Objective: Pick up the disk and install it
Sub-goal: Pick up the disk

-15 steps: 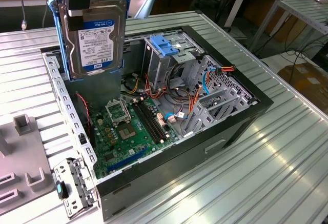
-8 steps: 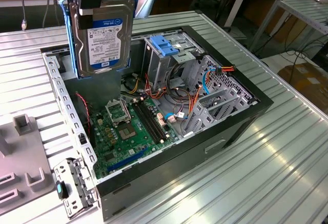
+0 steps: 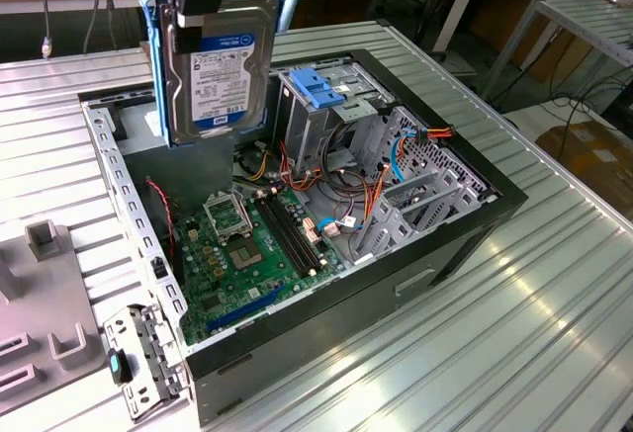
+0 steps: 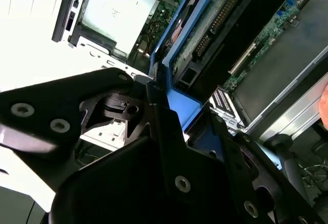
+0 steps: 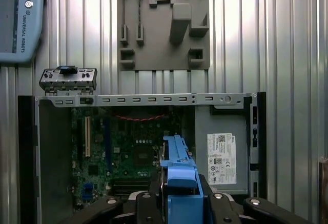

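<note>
The disk (image 3: 220,66), a silver hard drive with a white-and-blue label in a blue carrier rail, hangs upright above the back left of the open computer case (image 3: 465,224). My gripper (image 3: 198,7) is shut on its top edge. In the first wrist view the blue carrier (image 5: 179,175) sits between the black fingers (image 5: 148,203), above the motherboard. In the second wrist view the disk's circuit-board side (image 4: 215,24) and blue rail (image 4: 177,101) run away from the gripper (image 4: 163,108).
Inside the case are a green motherboard (image 3: 247,244), a metal drive cage with a blue latch plate (image 3: 321,86), loose cables (image 3: 336,170) and a grey box with a white sticker (image 5: 223,147). A grey fixture plate (image 5: 164,24) and a small metal bracket (image 3: 134,358) lie beside the case.
</note>
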Controlling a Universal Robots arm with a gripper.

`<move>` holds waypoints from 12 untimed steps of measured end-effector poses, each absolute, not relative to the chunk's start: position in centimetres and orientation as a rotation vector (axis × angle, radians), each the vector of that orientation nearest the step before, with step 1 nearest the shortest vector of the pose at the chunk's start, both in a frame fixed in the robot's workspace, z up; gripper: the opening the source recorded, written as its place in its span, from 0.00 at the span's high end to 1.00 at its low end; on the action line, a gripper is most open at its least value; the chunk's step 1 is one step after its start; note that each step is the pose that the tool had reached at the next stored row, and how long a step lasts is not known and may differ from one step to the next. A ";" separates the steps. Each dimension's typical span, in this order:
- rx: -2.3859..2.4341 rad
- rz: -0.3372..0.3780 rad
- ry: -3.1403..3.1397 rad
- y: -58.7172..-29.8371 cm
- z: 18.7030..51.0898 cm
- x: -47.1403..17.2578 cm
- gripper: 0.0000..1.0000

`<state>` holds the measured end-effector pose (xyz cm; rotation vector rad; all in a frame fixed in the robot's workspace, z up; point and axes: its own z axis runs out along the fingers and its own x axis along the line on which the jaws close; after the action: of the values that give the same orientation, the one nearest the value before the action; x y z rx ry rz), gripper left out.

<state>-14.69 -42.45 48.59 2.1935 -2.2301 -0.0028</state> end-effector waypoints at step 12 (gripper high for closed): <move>2.193 -0.003 -2.230 -42.5 48.6 -11.2 0.63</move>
<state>-11.20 -42.46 48.56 2.1933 -2.2302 -0.0027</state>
